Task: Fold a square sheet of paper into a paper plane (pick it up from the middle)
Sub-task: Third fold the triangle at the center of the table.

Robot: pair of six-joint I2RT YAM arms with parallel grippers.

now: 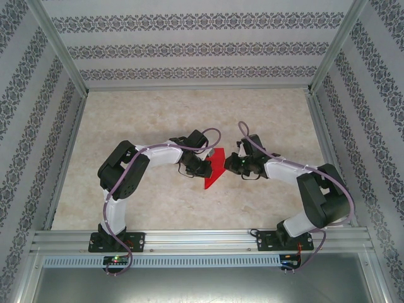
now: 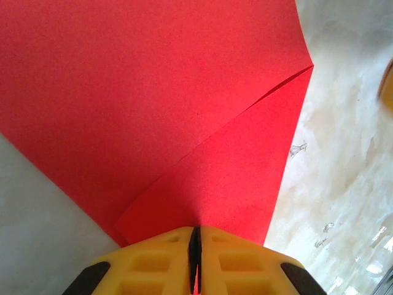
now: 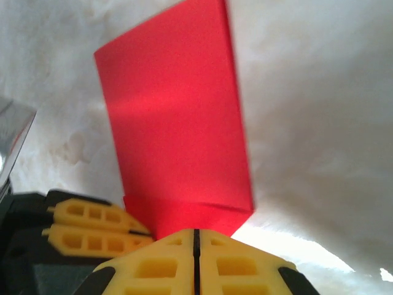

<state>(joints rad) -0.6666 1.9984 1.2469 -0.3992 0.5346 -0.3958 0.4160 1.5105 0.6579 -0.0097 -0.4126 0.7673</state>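
Holding down the square sheet of paper [image 1: 214,169] from one side, dead centre of the overhead frame, over the pale desk [image 1: 158,113]. Pressing with the left pincer [image 1: 203,167] on the sheet's left edge and moving the empty right pincer [image 1: 232,163] over its right edge. From the left wrist: clenched tight, left pincer [image 2: 194,236] pressing down on the folded flap of the red sheet [image 2: 153,92], just under a diagonal fold line, flap lying over flap. From the right wrist: likewise squeezed shut, right pincer [image 3: 196,238] empty above a narrow turned-up strip at the sheet's [image 3: 178,123] lower end. Looks partly folded, well short of a pointed dart. Risky from here! Could tear if dragged too hard. Could twist and take a crooked crease if moved out of step. Could spring open and lose the fold if let go early on the left side.
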